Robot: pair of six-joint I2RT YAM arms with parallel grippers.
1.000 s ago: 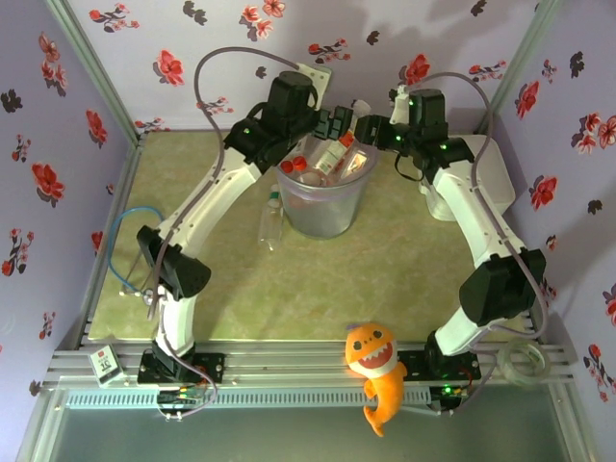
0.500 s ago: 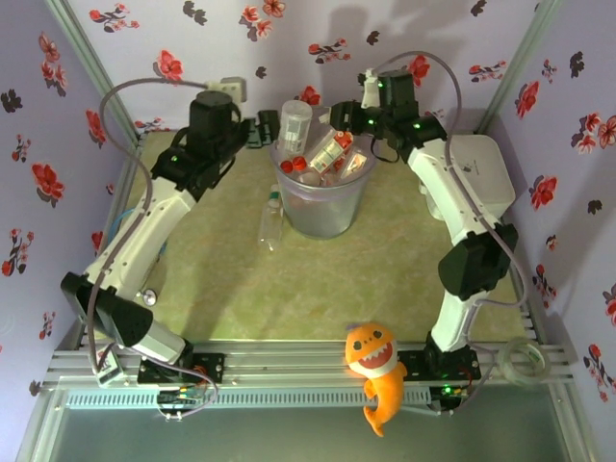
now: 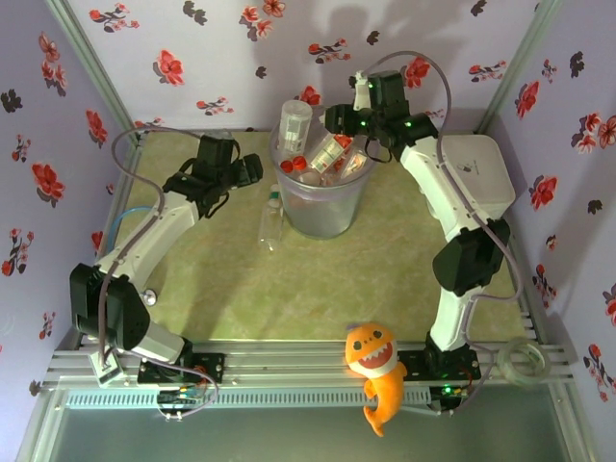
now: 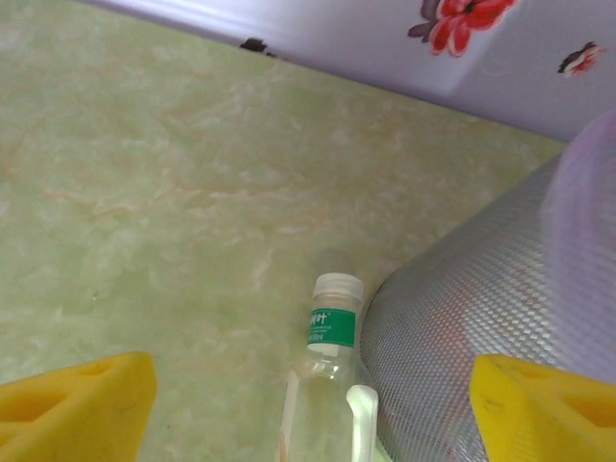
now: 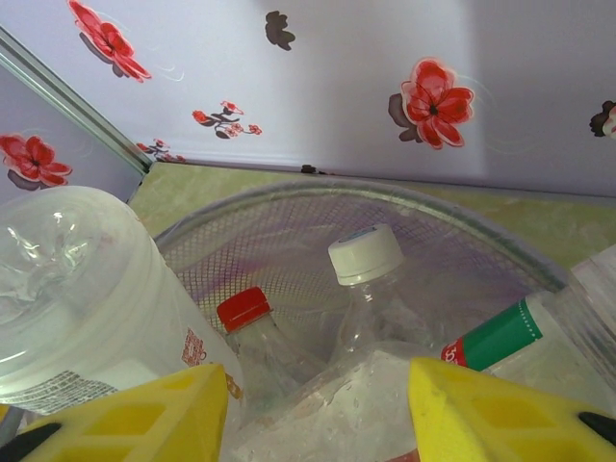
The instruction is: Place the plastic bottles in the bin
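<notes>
The bin (image 3: 322, 197) stands mid-table, packed with plastic bottles (image 3: 332, 152), one of them upturned at its left rim (image 3: 294, 123). In the right wrist view I look into the bin (image 5: 414, 217) at a red-capped bottle (image 5: 243, 310), a white-capped one (image 5: 366, 256) and a green-labelled one (image 5: 496, 335). My right gripper (image 3: 333, 119) hangs open over the far rim, holding nothing (image 5: 313, 419). One more bottle (image 3: 271, 217) with a white cap and green label (image 4: 332, 327) lies on the table against the bin's wall (image 4: 481, 318). My left gripper (image 3: 250, 170) is open high above the table, to the left of it (image 4: 308, 414).
A white lidded box (image 3: 481, 178) sits right of the bin, partly behind the right arm. An orange shark toy (image 3: 377, 371) hangs at the near rail, with a tape roll (image 3: 520, 361) to its right and a small white device (image 3: 104, 361) at the left.
The left arm swung away from the bin's top, leftward and down toward the table beside the bin. An upturned bottle now rests in the bin. The right gripper shifted slightly over the far rim.
</notes>
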